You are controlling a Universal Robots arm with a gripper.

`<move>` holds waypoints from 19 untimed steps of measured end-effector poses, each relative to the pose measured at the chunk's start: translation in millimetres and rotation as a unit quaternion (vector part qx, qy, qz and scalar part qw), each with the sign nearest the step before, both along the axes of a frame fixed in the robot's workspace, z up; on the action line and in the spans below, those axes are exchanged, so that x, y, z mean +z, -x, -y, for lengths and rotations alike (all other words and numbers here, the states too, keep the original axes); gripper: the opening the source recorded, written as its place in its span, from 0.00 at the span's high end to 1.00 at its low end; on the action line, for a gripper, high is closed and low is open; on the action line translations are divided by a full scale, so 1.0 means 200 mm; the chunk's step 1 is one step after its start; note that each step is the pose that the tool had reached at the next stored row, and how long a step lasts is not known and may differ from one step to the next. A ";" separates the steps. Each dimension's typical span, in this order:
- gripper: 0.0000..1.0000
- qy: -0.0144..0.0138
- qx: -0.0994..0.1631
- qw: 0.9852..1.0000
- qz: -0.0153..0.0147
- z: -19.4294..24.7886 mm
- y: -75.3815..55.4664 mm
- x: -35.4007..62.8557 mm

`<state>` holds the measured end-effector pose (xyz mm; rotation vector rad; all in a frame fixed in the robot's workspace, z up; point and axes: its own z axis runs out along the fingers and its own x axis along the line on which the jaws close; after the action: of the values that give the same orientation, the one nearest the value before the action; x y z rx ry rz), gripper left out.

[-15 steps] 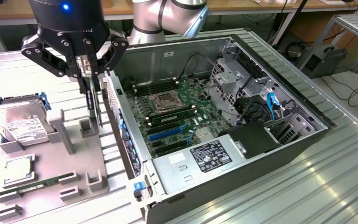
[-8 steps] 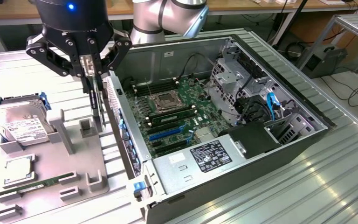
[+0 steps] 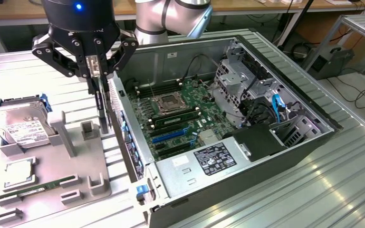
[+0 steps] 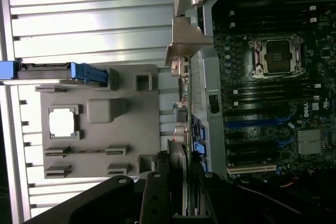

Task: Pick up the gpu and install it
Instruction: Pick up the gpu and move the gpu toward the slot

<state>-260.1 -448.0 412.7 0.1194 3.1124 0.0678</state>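
The robot arm (image 3: 169,19) reaches in from the far side of the ribbed metal table (image 3: 309,190), its wrist pointing straight down and its claw (image 3: 95,71) poised above the gap between a grey parts tray (image 3: 74,159) and an open computer case (image 3: 309,137). The claw's black fingers (image 3: 74,64) are drawn in to a middling width and pinch the top edge of the gpu (image 3: 99,107). The card hangs upright and edge-on to the exterior view, a thin dark strip just outside the case's near wall. Its lower end comes down beside a short post on the tray; whether it touches the tray cannot be made out from this angle.

On the tray, at the exterior view's left, a silver hard drive (image 3: 17,126) with a white label leans in its blue-edged cradle, and a slim green memory stick (image 3: 36,187) lies in a slot nearer the camera. Inside the case the green motherboard (image 3: 176,118) lies exposed, with its processor socket (image 3: 168,102) and blue expansion slots (image 3: 169,135) in plain sight.
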 end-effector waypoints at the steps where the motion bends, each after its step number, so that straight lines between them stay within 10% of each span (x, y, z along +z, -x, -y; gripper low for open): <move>1: 0.74 0.000 0.000 1.000 0.000 0.000 0.00 0.000; 19: 0.74 0.000 0.000 1.000 0.000 0.000 -0.06 0.000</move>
<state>-247.1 -448.0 412.6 0.1194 3.1124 0.0679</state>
